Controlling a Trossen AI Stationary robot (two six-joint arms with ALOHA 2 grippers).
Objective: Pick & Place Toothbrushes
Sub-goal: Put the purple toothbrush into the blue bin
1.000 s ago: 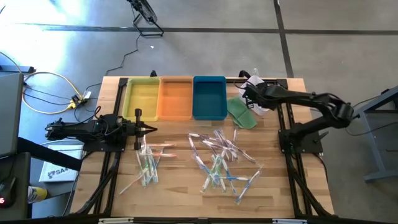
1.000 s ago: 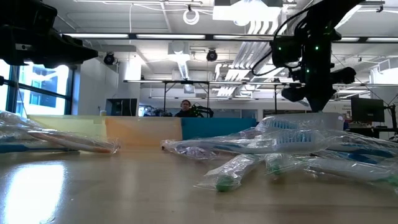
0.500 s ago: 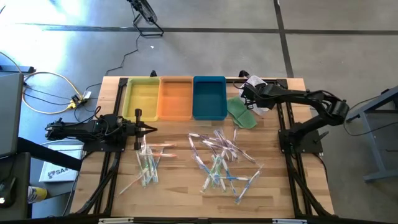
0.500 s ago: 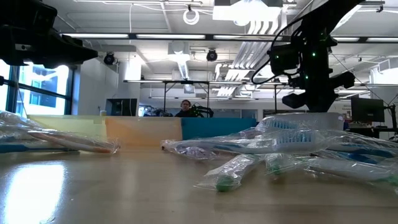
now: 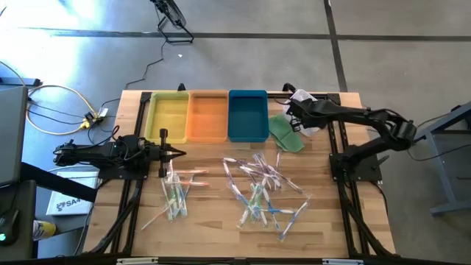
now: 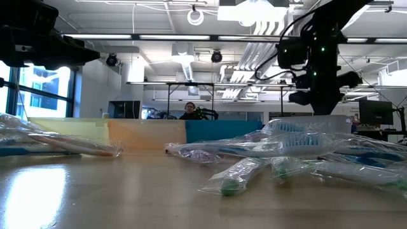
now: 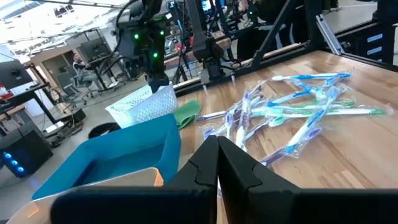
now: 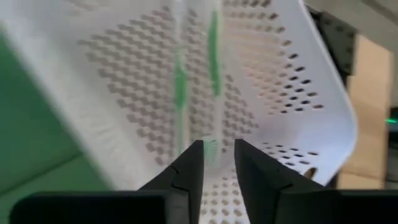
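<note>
right gripper [image 5: 289, 112] covers most of the white mesh basket [image 5: 302, 98] in high view, only parts on either side show; basket rim cut off in right wrist view, green toothbrushes [image 8: 213, 53] inside it blurred, count unclear; whether they touch the fingers [image 8: 189, 163] can't tell; low view crops left arm [image 6: 38, 44] at the edge; toothbrushes on table [image 5: 257, 191] overlap in piles, too small to count; person [image 6: 189, 111] behind trays mostly hidden
</note>
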